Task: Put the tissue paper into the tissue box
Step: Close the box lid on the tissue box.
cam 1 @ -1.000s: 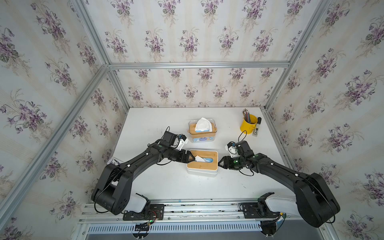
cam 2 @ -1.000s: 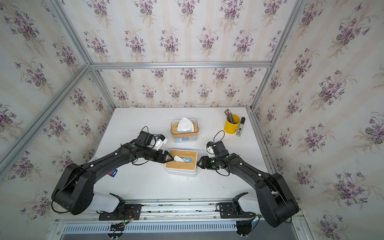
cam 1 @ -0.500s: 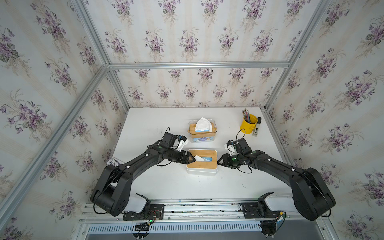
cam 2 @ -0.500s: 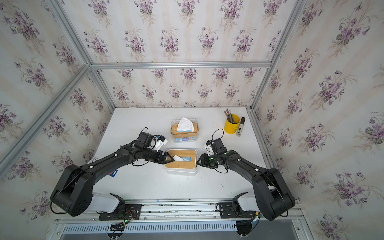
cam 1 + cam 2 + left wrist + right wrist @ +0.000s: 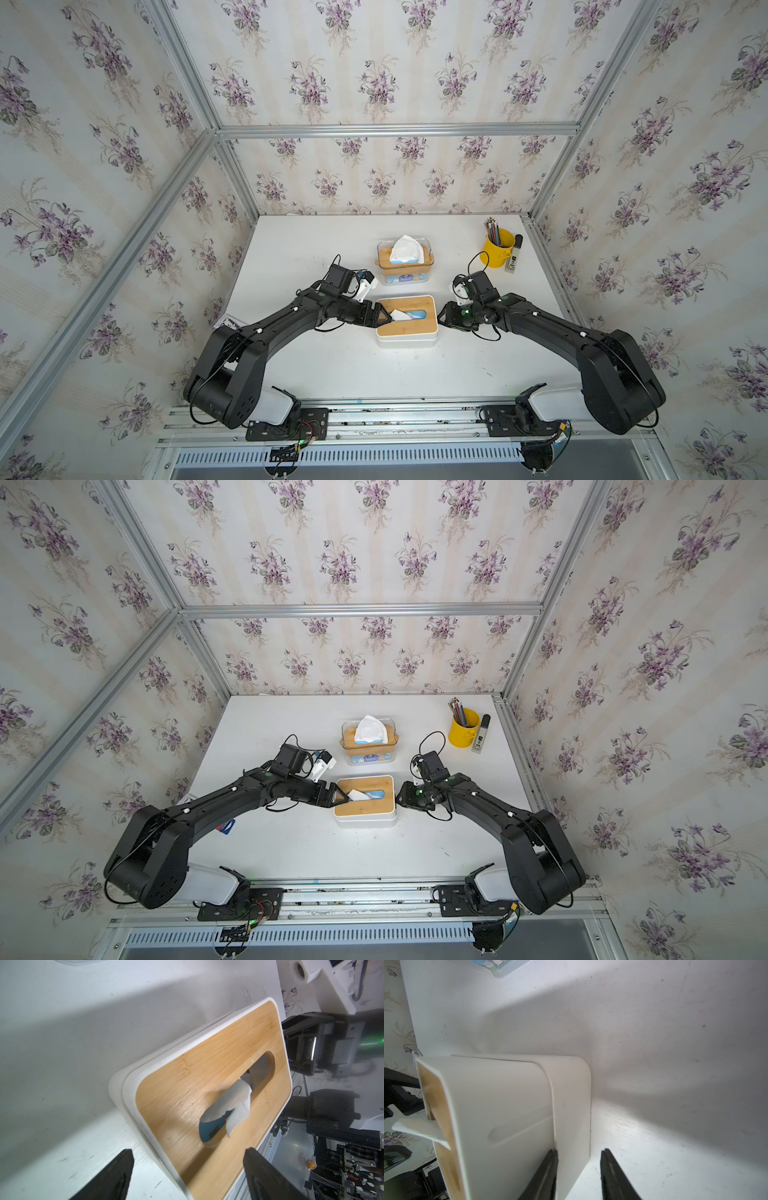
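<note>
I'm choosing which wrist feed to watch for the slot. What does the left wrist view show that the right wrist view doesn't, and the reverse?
Only the left wrist view: the tissue box from above, its bamboo lid, the slot with a blue pack inside, and the right gripper beyond the box.
Only the right wrist view: the box's plain white side wall, the seam above its base, a corner of the clear box.
Both: the tissue box, the tissue paper poking out, the table.
</note>
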Controlling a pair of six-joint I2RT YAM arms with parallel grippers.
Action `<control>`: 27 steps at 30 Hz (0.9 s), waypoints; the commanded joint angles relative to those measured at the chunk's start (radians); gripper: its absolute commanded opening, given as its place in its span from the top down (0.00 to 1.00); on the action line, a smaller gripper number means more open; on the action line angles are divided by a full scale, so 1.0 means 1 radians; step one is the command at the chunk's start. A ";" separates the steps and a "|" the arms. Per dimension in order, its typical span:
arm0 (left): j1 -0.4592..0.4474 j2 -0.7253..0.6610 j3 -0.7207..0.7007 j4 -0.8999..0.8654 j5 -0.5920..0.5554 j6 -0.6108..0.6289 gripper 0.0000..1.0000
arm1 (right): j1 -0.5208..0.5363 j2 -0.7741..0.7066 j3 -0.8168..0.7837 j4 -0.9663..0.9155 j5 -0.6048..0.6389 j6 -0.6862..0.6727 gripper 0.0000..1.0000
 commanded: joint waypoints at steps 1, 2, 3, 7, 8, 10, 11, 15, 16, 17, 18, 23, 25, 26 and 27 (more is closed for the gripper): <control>0.000 0.009 0.002 0.025 0.008 0.001 0.14 | 0.009 0.027 0.002 -0.090 0.124 -0.027 0.63; -0.001 0.011 0.003 0.026 0.008 0.001 0.15 | 0.015 0.031 0.009 -0.099 0.136 -0.032 0.63; 0.001 0.014 0.005 0.027 0.007 0.000 0.15 | 0.021 0.035 0.013 -0.106 0.147 -0.037 0.63; -0.001 0.026 0.009 0.033 0.010 -0.006 0.17 | 0.044 0.050 0.032 -0.127 0.184 -0.045 0.64; -0.001 0.029 0.012 0.035 0.010 -0.008 0.17 | 0.053 0.055 0.040 -0.138 0.202 -0.046 0.64; -0.003 0.034 0.012 0.036 0.010 -0.010 0.17 | 0.056 0.062 0.049 -0.154 0.236 -0.047 0.64; -0.004 0.037 0.012 0.036 0.011 -0.010 0.17 | 0.075 0.065 0.053 -0.161 0.249 -0.048 0.64; -0.007 0.043 0.013 0.036 0.009 -0.011 0.17 | 0.116 0.072 0.064 -0.180 0.311 -0.043 0.65; -0.007 0.042 0.012 0.035 0.011 -0.012 0.17 | 0.126 0.078 0.070 -0.190 0.334 -0.041 0.65; -0.008 0.043 0.014 0.034 0.010 -0.012 0.17 | 0.135 0.083 0.077 -0.199 0.350 -0.039 0.65; -0.007 0.043 0.013 0.033 0.009 -0.011 0.17 | 0.140 0.086 0.080 -0.202 0.356 -0.037 0.65; -0.009 0.043 0.025 0.019 0.000 -0.005 0.17 | 0.157 0.090 0.092 -0.214 0.391 -0.035 0.67; -0.008 0.047 0.027 0.019 0.000 -0.007 0.17 | 0.166 0.095 0.098 -0.219 0.402 -0.034 0.67; -0.008 0.048 0.027 0.019 0.002 -0.007 0.17 | 0.169 0.095 0.099 -0.220 0.405 -0.031 0.68; -0.009 0.049 0.027 0.019 0.001 -0.006 0.17 | 0.175 0.096 0.101 -0.222 0.413 -0.030 0.68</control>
